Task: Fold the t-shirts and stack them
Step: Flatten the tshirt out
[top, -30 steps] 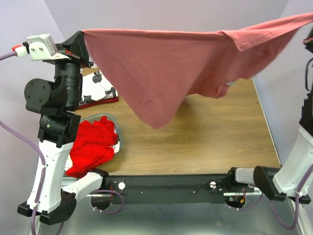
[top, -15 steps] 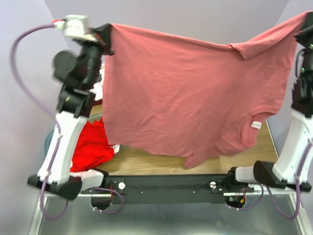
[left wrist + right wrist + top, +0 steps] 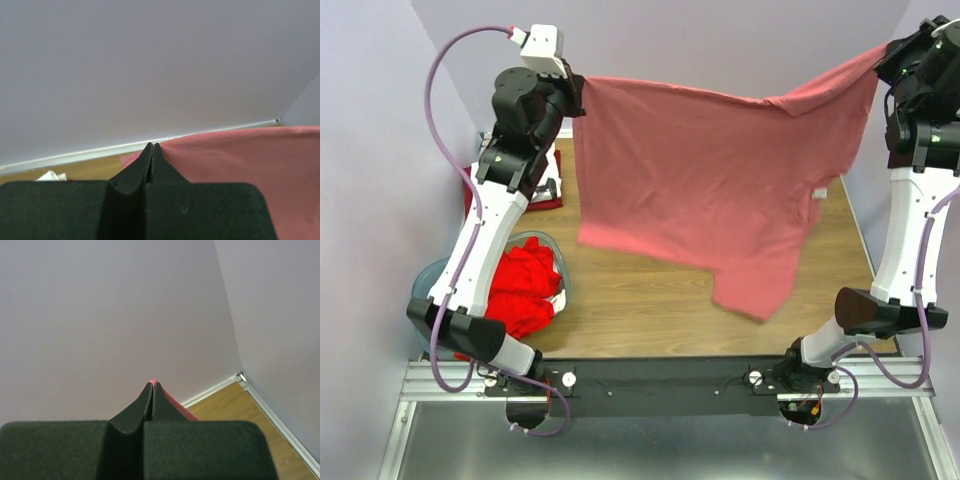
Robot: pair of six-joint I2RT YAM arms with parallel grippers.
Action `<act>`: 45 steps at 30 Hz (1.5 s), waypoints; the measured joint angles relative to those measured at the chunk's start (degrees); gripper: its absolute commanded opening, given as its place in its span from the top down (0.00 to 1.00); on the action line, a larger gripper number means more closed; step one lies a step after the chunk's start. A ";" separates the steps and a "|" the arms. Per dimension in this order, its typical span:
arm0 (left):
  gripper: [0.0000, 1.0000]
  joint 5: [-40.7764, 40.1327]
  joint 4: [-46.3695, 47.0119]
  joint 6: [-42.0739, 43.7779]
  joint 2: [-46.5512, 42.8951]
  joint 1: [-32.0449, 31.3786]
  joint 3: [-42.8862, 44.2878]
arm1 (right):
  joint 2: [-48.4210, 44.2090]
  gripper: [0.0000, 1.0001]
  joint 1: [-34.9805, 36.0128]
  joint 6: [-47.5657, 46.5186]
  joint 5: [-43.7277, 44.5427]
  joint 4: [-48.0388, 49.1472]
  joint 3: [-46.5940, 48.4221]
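Cloth dominates the overhead view: a large salmon-pink short-sleeved t-shirt (image 3: 700, 190) hangs spread in the air between both raised arms, above the wooden table (image 3: 650, 295). The left end effector (image 3: 577, 96) is clenched on one top corner and the right end effector (image 3: 886, 52) on the other. Only the wrist cameras show the grips up close. On the left, black fingers are pressed together with the pink hem running off rightward from their tips. On the right, just a sliver of pink peeks out at the closed tips, against the room's corner walls.

The shirt's lowest corner droops over the table's centre-right; whether it touches the wood cannot be told. Bare wood lies open beneath and to the right of it. At the near left edge, a translucent pale-blue plastic tub (image 3: 424, 277) holds a crumpled bright red t-shirt (image 3: 520, 290). Behind the left arm, a white printed t-shirt (image 3: 546, 184) rests on a dark red one (image 3: 546, 204), both largely hidden by the arm.
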 measured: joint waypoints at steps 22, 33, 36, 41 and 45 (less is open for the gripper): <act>1.00 1.73 8.11 0.46 -25.70 0.00 -8.28 | -14.60 0.99 0.00 -7.72 7.65 1.60 9.33; 1.00 4.24 9.79 1.95 -22.69 -0.02 -5.77 | -14.45 0.99 0.00 -10.75 10.88 6.45 9.81; 1.00 4.90 10.40 2.19 -20.46 -0.02 -6.95 | -14.27 1.00 0.00 -10.93 11.65 8.31 6.45; 1.00 3.19 12.55 3.34 -14.47 -0.02 -10.82 | -11.91 1.00 0.00 -10.82 11.87 11.34 -1.95; 1.00 -0.83 15.34 5.22 -1.09 0.04 -10.10 | -4.35 0.99 0.00 -10.27 12.11 14.75 -9.25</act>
